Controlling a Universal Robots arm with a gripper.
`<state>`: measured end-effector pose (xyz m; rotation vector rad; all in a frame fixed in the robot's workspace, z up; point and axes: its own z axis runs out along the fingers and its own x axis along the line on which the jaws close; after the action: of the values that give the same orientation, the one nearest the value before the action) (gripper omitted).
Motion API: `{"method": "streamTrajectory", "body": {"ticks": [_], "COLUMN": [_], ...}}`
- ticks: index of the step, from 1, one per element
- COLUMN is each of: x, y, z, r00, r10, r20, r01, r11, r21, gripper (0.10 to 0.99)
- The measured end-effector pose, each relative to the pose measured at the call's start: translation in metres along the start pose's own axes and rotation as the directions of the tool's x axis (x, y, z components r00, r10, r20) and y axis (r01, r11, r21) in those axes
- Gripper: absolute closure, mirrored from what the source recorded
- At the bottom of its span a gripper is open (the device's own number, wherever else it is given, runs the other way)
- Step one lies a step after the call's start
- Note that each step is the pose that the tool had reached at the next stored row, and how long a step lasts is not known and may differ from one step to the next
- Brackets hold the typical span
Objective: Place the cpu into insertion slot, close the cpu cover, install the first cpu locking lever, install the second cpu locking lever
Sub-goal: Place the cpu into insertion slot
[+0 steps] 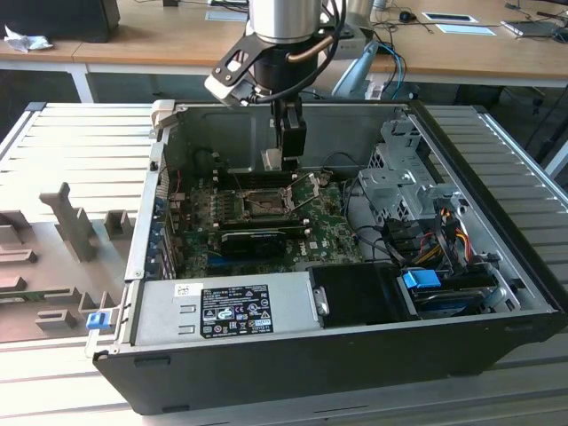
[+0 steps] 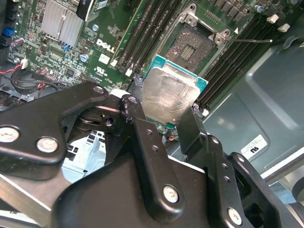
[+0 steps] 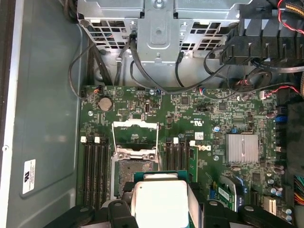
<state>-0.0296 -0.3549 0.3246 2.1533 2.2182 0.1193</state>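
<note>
Presently, stock of the work stands as follows: cpu point(image 2: 173, 97), a flat square chip with a pale metal face on a green backing, is clamped by two opposite edges between the jaws and carried in the air under the arm point(image 1: 284, 35), inside the open computer case point(image 1: 266, 373) that lies on the slatted grey bench point(image 1: 71, 142); insertion slot point(image 2: 192, 45), a small dark square socket with a silver rim on the green circuit board point(image 3: 190, 114), sits bare between the banks of memory slots point(image 3: 95, 166), with the chip raised above the board near it and not touching it; cpu cover point(image 3: 135, 124), a thin silver frame with a square window, is swung up and away from the socket, leaving the opening free; locking lever point(image 2: 251, 41), a thin wire rod, juts out beside the socket, unlatched, and the second one cannot be made out with any certainty; tally, by judgement: the chip is picked up and brought close to the socket, while seating it, lowering the frame and fastening both levers all remain undone, so none of the four steps is complete
</note>
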Motion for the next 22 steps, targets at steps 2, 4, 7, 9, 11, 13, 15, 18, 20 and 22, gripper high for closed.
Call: {"method": "streamTrajectory", "body": {"ticks": [2,4,7,9,11,13,15,18,20,22], "x": [0.0000,0.0000,-0.0001,-0.0001,-0.0001,-0.0001,-0.0002,-0.0003,-0.0003,-0.0003], "y": [-0.0001,-0.0002,-0.0003,-0.0004,-0.0004,-0.0005,-0.0007,-0.0011,-0.0012,-0.0014], "z": [0.0009,0.0019,0.0030,0.0041,0.0049,0.0056,0.0083,0.0127,0.0140,0.0151], "r00": [1.0000,1.0000,1.0000,1.0000,1.0000,1.0000,1.0000,1.0000,1.0000,0.9999], "r10": [0.000,0.000,0.000,0.000,0.000,0.000,0.000,0.001,0.006,0.013], "r20": [0.0000,0.0000,0.0000,0.0000,0.0000,0.0000,0.0001,0.0002,0.0006,0.0013], "r01": [0.000,0.000,0.000,0.000,0.000,0.000,0.000,-0.001,-0.006,-0.013], "r11": [1.0000,1.0000,1.0000,1.0000,1.0000,1.0000,1.0000,1.0000,1.0000,0.9999], "r21": [0.000,0.000,0.000,0.000,0.000,0.000,0.000,0.000,0.000,0.000], "gripper": [0.557,0.557,0.557,0.557,0.557,0.557,0.557,0.557,0.557,0.557]}}
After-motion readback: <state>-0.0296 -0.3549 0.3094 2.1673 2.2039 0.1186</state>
